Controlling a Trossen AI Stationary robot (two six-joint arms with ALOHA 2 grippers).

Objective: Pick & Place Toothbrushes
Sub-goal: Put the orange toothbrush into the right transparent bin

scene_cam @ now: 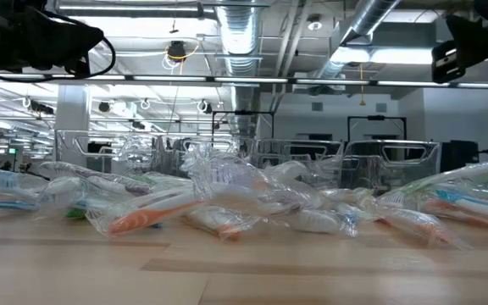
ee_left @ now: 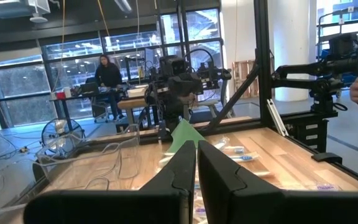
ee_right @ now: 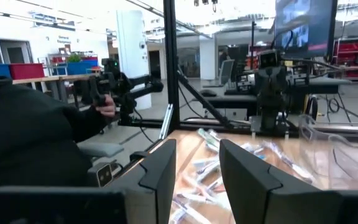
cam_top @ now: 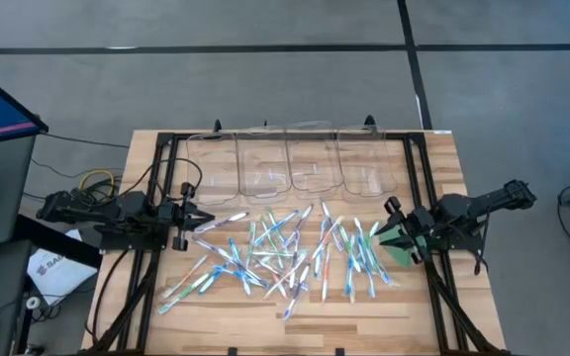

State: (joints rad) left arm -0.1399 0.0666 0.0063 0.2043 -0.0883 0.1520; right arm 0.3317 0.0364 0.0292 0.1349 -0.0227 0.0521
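Right gripper (cam_top: 396,229) hovers at the table's 3 o'clock edge, over the flat green disc (cam_top: 404,249), fingers parted about halfway with nothing between them; the right wrist view shows a bare gap between its fingers (ee_right: 160,171). From it the toothbrushes (cam_top: 285,252) lie toward 9 o'clock, the nearest ones just beside its tips. They are a loose scatter across mid-table, wrapped in clear film, long axes mixed: many on the right side run roughly 12 to 6, those on the left slant more 2 to 8. Left gripper (cam_top: 194,217) sits at the 9 o'clock edge, fingers (ee_left: 179,177) pressed together, empty, pointing toward 3 o'clock at the pile; a couple of brushes lie just past its tips. Both arms are near the pile's ends, right slightly closer to the dense part, and being already parted it looks the likelier one to pick. Clear bins (cam_top: 290,163) line the 12 o'clock side beyond the pile and look empty, so the sorting seems barely begun. A person's sleeve (ee_right: 36,140) shows beyond the table in the right wrist view.
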